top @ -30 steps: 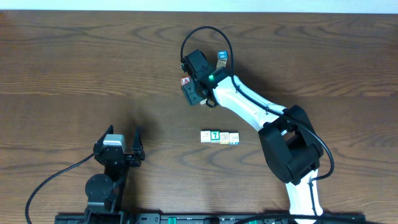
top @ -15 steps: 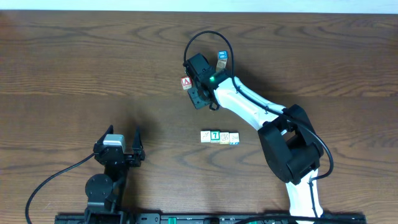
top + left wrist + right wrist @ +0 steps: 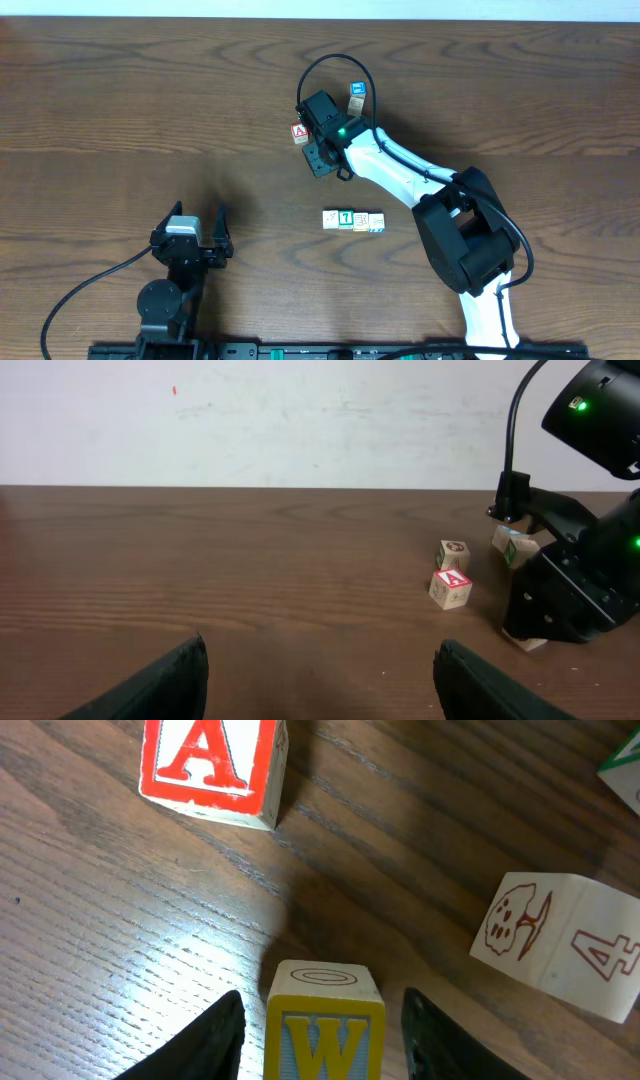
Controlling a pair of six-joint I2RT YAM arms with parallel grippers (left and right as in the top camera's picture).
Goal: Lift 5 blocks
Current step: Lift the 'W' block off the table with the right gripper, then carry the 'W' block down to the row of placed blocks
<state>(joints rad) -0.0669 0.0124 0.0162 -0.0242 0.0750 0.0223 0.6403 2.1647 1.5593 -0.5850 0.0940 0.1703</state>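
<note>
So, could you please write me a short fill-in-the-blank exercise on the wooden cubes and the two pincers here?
The red-faced wooden cube shows the letter ___. The yellow-edged wooden cube between the fingers of the right pincer shows a yellow ___. The row of small wooden cubes holds ___ cubes. The left pincer stands ___, holding nothing.
Missing words: A; W; four; open.
</note>
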